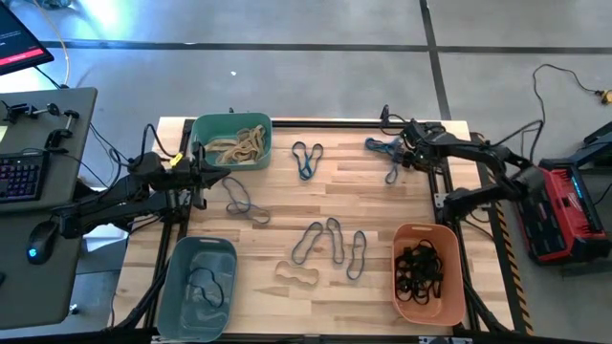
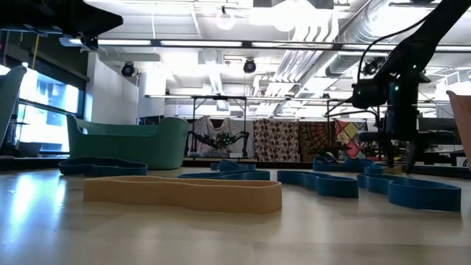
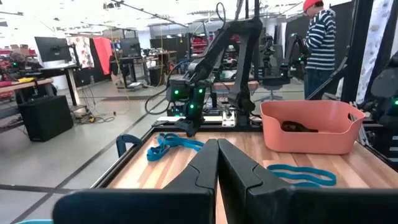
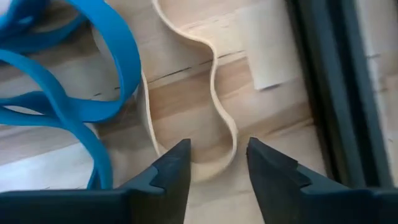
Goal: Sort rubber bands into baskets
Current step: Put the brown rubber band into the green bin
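Observation:
My right gripper (image 4: 217, 149) points down at the table's far right corner (image 1: 409, 158), open. Its fingers stand on either side of the end of a thin tan rubber band (image 4: 214, 93) that lies flat on the wood. A tangle of blue bands (image 4: 81, 74) lies right beside it. My left gripper (image 1: 199, 172) hangs level and shut beside the teal-green basket (image 1: 229, 141), which holds tan bands. The grey-blue basket (image 1: 196, 287) holds a dark band. The orange basket (image 1: 428, 272) holds black ones.
More blue bands lie loose mid-table (image 1: 306, 158), (image 1: 247, 201), (image 1: 330, 244), and a wide tan band (image 1: 296, 275) lies near the front edge. The table's dark frame rail (image 4: 329, 93) runs close beside my right gripper. A person in a striped shirt (image 3: 320, 37) stands beyond the table.

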`<state>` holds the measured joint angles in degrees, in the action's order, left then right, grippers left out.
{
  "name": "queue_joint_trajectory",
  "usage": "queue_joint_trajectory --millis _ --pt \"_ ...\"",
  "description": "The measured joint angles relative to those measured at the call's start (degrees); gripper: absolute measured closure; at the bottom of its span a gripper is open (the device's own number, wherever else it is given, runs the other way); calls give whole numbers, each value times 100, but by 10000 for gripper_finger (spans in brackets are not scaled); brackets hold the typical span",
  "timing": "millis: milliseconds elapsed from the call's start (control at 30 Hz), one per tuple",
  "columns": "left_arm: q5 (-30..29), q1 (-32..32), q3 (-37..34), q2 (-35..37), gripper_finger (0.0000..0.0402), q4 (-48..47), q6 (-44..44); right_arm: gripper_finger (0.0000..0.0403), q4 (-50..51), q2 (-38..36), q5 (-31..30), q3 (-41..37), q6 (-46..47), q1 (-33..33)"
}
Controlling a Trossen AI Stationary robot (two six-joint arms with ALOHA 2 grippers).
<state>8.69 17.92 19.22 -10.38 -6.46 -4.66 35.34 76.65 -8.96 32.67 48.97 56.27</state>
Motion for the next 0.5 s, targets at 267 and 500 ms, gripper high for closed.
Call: queue_joint_trajectory --millis 267,500 --pt "-2 0 0 3 401 3 -5 388 -161 84 -28 11 -451 -6" --pt "-2 0 0 3 402 25 0 399 33 -362 -205 2 -878 -14"
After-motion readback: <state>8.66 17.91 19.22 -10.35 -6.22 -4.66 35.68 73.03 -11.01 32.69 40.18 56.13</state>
